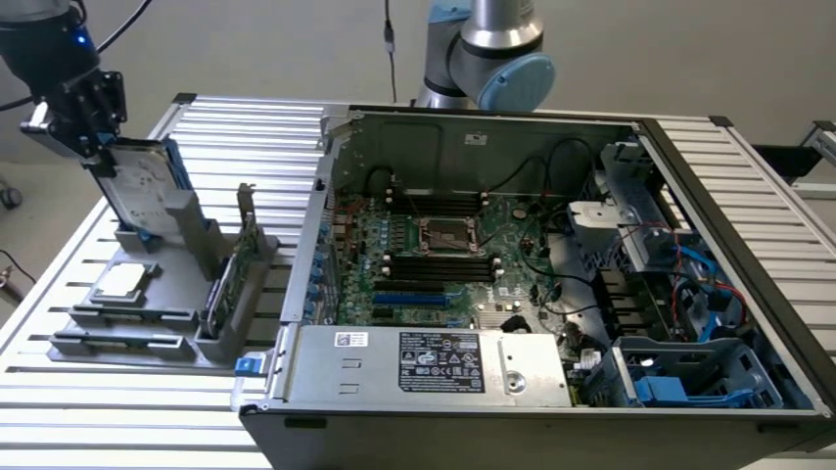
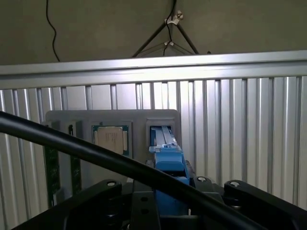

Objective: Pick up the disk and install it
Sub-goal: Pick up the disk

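The disk, a silver-grey drive in a blue carrier, stands upright at the grey holder on the exterior view's left. Its lower end is at the holder's slot. I cannot tell whether it still rests in the slot. My gripper is at the disk's upper end, shut on it. In the wrist view the blue carrier sits between the black fingers of my gripper.
The holder also carries a square silver chip and an upright green circuit card. The open computer case lies to the exterior view's right, with blue drive bays at its front corner. A black cable crosses the wrist view.
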`<state>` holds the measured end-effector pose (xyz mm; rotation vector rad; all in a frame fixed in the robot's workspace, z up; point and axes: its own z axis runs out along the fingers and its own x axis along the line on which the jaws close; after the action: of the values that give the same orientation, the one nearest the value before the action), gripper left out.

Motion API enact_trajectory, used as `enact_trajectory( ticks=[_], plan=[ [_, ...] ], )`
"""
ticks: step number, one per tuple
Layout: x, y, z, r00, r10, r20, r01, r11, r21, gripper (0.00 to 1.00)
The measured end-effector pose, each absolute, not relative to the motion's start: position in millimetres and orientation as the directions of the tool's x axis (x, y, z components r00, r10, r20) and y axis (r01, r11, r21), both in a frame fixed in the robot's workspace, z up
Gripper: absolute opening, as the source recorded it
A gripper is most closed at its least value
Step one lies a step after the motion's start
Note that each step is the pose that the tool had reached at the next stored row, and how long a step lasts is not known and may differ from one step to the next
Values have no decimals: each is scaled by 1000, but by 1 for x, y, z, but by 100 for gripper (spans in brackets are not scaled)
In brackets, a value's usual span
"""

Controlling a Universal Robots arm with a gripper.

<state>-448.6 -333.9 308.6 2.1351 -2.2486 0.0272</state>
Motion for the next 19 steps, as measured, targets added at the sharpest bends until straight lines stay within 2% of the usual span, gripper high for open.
enact_trajectory(
  ticks=[11, 19],
  plan=[
    [-448, -335, 334, -51, -998, 42, -999, 52, 15, 33],
    [-447, -342, 364, -51, -998, 42, -999, 52, 15, 33]
  ],
)
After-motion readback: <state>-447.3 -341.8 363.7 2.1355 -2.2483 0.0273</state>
